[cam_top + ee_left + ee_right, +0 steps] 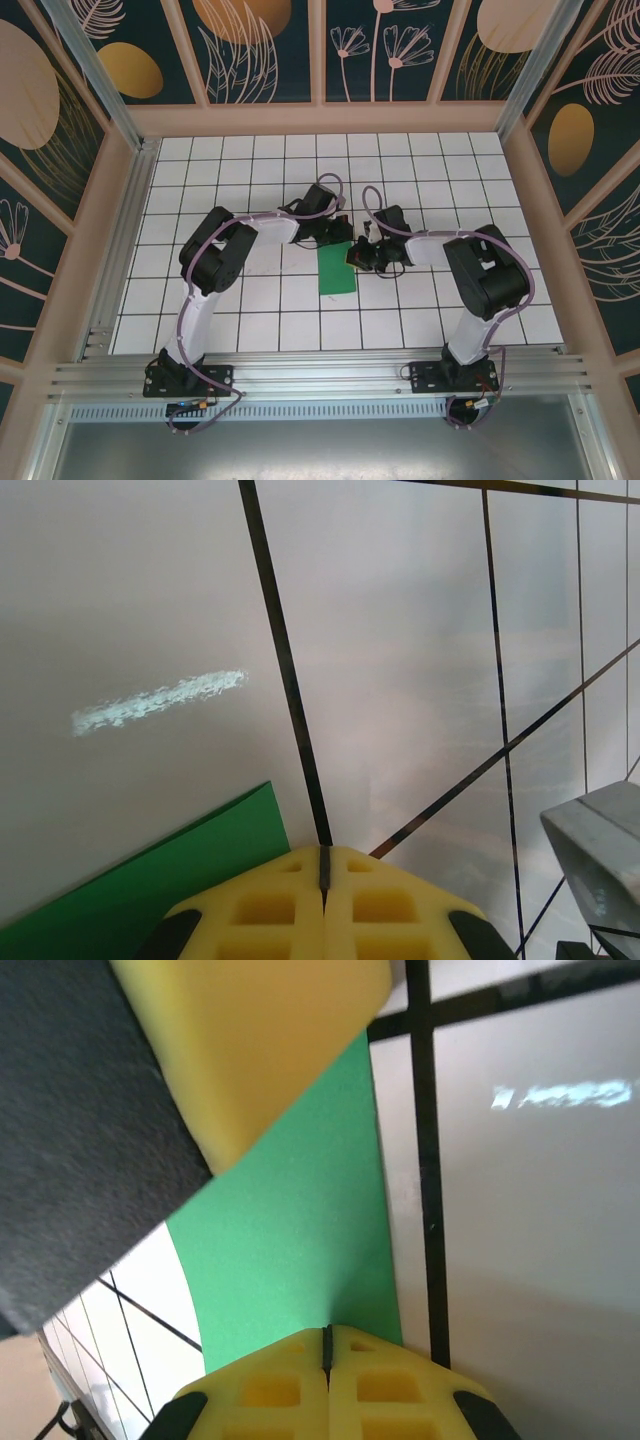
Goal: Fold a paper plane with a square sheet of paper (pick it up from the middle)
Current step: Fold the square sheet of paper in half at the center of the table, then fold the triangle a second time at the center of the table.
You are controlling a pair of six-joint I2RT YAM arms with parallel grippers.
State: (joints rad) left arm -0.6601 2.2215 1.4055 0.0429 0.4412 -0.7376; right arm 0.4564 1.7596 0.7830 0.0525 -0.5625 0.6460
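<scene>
The square sheet of paper (337, 272) is green and lies folded into a narrow rectangle on the white tiles, between the two arms. My left gripper (339, 241) is at its far edge. In the left wrist view this gripper (323, 852) is shut with nothing in it, and the sheet (140, 880) lies just left of its tips. My right gripper (353, 256) is at the sheet's right edge. In the right wrist view it (327, 1330) is shut, tips on the sheet (290, 1230), with a faint pucker running into the slit. One yellow finger (260, 1050) of the left gripper overlaps the sheet's far end.
The white tiled table (240, 170) is walled by a wooden frame (330, 118) at the back and sides. An aluminium rail (320, 372) carries both arm bases at the near edge. A whitish smear (160, 702) marks a tile beside the sheet.
</scene>
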